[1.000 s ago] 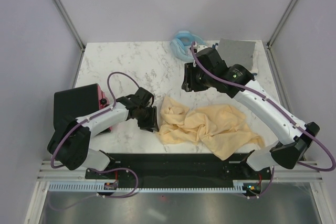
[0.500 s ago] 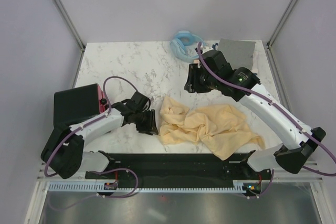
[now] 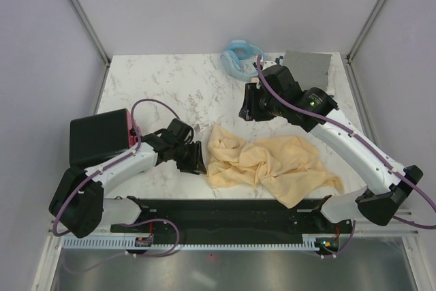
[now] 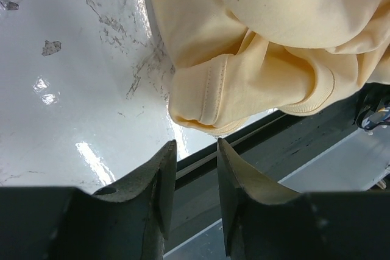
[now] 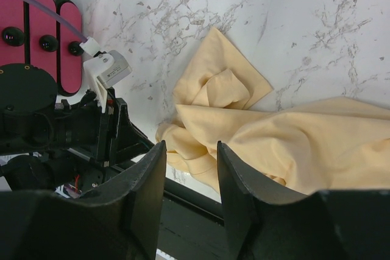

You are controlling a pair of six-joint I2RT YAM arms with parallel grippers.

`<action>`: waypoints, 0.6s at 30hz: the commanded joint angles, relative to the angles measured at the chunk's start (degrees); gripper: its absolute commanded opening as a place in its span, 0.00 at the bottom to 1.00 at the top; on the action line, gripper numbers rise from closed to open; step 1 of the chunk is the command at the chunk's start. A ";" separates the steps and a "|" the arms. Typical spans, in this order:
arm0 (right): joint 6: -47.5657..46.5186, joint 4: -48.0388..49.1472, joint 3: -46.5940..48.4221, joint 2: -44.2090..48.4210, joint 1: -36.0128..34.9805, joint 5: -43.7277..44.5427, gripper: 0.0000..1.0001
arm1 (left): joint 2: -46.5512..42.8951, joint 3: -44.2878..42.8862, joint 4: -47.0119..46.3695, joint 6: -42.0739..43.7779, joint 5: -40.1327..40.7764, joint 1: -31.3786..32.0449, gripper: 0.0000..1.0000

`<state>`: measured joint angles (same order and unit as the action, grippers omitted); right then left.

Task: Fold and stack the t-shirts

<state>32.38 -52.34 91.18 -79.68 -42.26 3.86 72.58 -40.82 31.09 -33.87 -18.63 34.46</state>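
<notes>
The black two-finger left pincer (image 3: 193, 159) has drawn slightly back toward the near edge of the white marble counter (image 3: 170, 80). The black right pincer (image 3: 249, 103) has shifted a little rightward.

Colours: cream shirt (image 3: 269, 161), marbled table (image 3: 170, 80)
Table white, grey-veined; box (image 3: 99, 138) black, pink-red side; ring (image 3: 231, 63) light blue; grey pad (image 3: 306, 66).

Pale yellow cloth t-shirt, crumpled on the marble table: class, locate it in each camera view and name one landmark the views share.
Top external: the pale yellow cloth t-shirt lies low centre, right of the left gripper.
Left wrist: the t-shirt fills the upper right, beyond the gripper.
Right wrist: the t-shirt spans centre to right edge.
Shared landmark: the black rail by the t-shirt's near hem.
</notes>
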 commanded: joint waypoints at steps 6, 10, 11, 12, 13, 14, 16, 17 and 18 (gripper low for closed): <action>0.14 -0.40 0.67 2.07 -0.10 -0.25 0.46 | -0.25 0.74 -2.96 -1.64 -1.14 -0.18 0.50; -0.39 -0.57 0.76 1.90 -0.19 -0.34 0.46 | 2.04 2.32 -5.06 -2.25 -2.19 -0.18 0.51; -0.39 -0.57 0.76 2.07 -0.10 -0.26 0.46 | 2.04 3.63 -6.03 -2.60 -2.63 -0.18 0.51; -0.39 -0.66 0.76 2.25 -0.10 -0.25 0.46 | 2.04 4.42 -7.17 -2.96 -2.81 -0.27 0.52; -0.39 -0.75 0.58 2.33 -0.10 -0.25 0.45 | 1.96 5.21 -9.36 -3.22 -3.25 -0.27 0.55; -0.39 -1.01 0.49 2.60 -0.10 -0.17 0.45 | 1.87 6.35 -10.17 -3.92 -3.69 -0.36 0.56; -0.39 -1.36 0.58 2.78 -0.10 0.18 0.45 | 1.96 7.50 -12.88 -4.89 -4.65 -0.62 0.56; -0.39 -1.54 0.41 3.04 -0.10 0.27 0.45 | 1.96 8.38 -13.68 -5.15 -4.92 -0.62 0.56; -0.39 -1.71 0.41 3.21 -0.10 0.53 0.45 | 1.87 8.82 -14.47 -5.33 -5.10 -0.79 0.57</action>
<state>32.25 -53.23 91.18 -79.00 -42.26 3.75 74.54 -33.71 23.57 -36.16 -20.80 34.30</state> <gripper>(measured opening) 0.455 0.561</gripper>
